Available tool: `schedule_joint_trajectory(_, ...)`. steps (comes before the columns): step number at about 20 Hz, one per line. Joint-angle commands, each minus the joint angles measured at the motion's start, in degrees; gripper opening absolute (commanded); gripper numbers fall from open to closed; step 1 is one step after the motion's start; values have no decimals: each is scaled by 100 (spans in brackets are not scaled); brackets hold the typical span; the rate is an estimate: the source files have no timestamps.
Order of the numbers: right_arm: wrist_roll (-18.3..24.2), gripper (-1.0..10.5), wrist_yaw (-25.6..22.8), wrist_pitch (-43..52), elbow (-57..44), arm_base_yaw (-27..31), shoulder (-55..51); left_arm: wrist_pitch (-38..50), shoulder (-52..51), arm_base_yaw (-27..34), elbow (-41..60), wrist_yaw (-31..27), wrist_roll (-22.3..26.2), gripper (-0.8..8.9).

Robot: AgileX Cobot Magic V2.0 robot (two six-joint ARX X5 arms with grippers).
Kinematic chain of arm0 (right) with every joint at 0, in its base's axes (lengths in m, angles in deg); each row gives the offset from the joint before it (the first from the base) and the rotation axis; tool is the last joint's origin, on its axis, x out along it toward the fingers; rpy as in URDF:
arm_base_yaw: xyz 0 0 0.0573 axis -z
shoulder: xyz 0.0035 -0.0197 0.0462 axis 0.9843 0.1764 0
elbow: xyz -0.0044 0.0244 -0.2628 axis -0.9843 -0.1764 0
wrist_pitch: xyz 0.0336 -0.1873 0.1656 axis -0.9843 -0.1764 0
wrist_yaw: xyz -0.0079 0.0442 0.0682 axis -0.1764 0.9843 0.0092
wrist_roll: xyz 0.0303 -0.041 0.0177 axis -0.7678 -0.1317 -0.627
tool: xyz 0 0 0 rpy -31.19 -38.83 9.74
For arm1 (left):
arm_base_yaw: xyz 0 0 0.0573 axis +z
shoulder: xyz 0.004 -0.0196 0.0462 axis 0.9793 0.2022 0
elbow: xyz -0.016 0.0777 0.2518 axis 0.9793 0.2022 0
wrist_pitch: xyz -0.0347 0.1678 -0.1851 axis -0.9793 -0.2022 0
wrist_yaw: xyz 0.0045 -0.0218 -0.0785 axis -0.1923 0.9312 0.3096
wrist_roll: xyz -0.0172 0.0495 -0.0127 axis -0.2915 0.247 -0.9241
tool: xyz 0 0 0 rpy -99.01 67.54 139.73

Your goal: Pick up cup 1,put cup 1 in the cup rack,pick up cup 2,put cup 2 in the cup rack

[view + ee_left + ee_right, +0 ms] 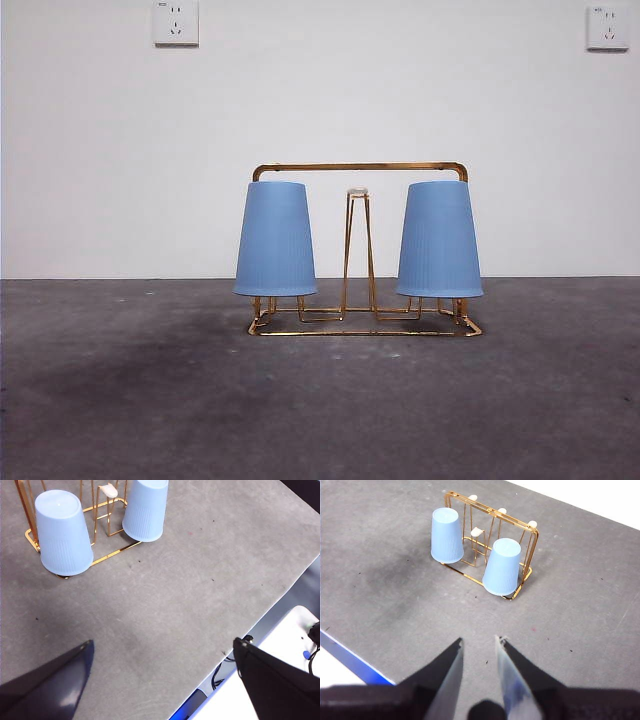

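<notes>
Two blue cups stand upside down on pegs of the gold wire cup rack (360, 168). One cup (275, 240) is at the rack's left end and the other cup (439, 240) at its right end. Neither gripper touches them. In the left wrist view the cups (63, 532) (146, 507) and rack (107, 555) lie well beyond my left gripper (165, 641), which is wide open and empty. My right gripper (479, 640) hovers over bare table, away from the rack (492, 511) and cups (446, 528) (503, 566), slightly open with nothing between its jaws.
The grey table (150, 400) stretches around the rack. Its edge (280, 600) runs near the left gripper, with cables and a white surface beyond. A blue-trimmed table edge (350, 662) lies close to the right gripper. A white wall with two sockets stands behind.
</notes>
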Motion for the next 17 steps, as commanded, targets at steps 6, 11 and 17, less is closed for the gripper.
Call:
schedule_joint_trajectory(6, -63, -12, 0, -127, -24, 4, 2, 13, 4, -15, 7, 37, -31, -7)
schedule_joint_trajectory(11, -74, 2, -2, -127, -24, 4, 2, 44, 4, -13, 7, 35, 20, -5)
schedule_joint_trajectory(17, -81, 2, -22, -127, -24, 4, 2, -46, 9, -13, 7, 33, 33, -4)
